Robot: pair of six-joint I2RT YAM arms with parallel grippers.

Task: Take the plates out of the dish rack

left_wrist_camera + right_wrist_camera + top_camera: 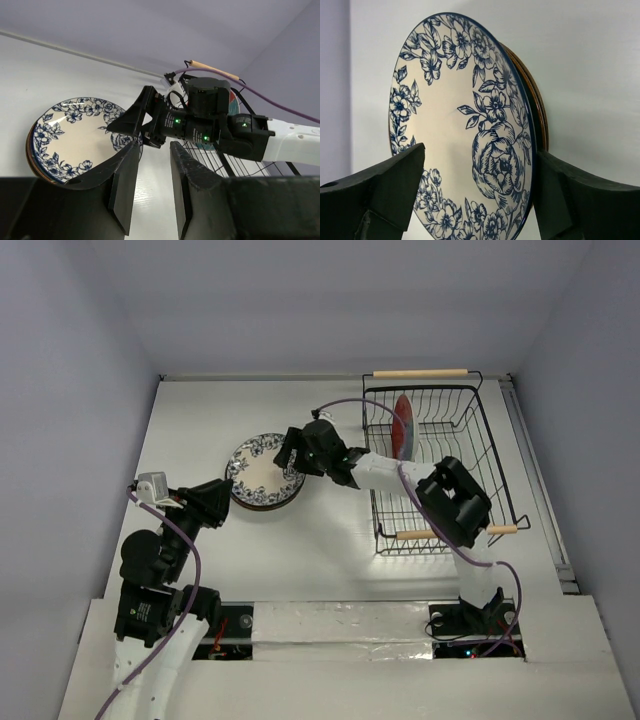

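Right gripper [293, 452], spread wide, straddles the round white-blue floral plate [258, 475] stacked on the white counter [200, 420]; left gripper [154, 150] hangs narrowly parted, empty.

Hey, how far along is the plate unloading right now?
Mostly done: a stack lies on the table, blue floral plate on top. In hand: the right gripper straddles its rim, jaws open. Remaining: a red plate and a pale grey one standing in the dish rack.

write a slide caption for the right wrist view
Open right gripper straddling the white-blue floral plate, which tops a stack of plates on the white table.
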